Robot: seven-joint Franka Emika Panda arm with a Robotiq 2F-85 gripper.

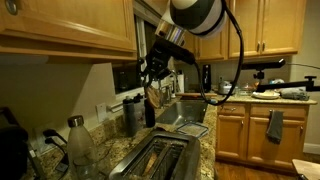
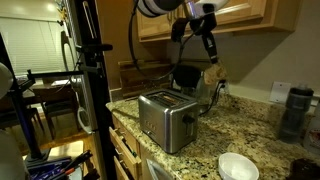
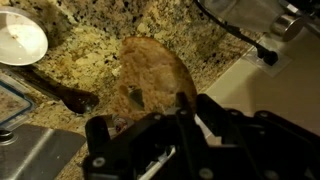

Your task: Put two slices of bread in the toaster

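**Wrist view.** My gripper [image 3: 158, 115] is closed on one slice of bread [image 3: 150, 75]. I pinch the slice at its near edge, and it extends away from my fingers with its broad face toward the camera. Its surface is pale tan with browner mottled patches and a darker spot low on the left. Its far end is rounded. Beneath it lies the speckled granite bench [image 3: 90, 45], with a white bowl [image 3: 20, 40] at upper left and the corner of a silvery sink [image 3: 30, 155] at lower left.

**Both exterior views.** My gripper [image 1: 155, 72] [image 2: 210, 52] hangs in the air, and the slice of bread [image 1: 155, 95] [image 2: 212, 76] dangles below it, clear of the bench [image 2: 240, 130]. The toaster [image 1: 155, 155] [image 2: 165, 118] is wide, of shiny brushed steel, with two long dark slots on top. It stands on the bench lower than the slice and apart from it. One of the slots holds another slice of bread. The white bowl [image 2: 238, 165] sits on the bench near the toaster.
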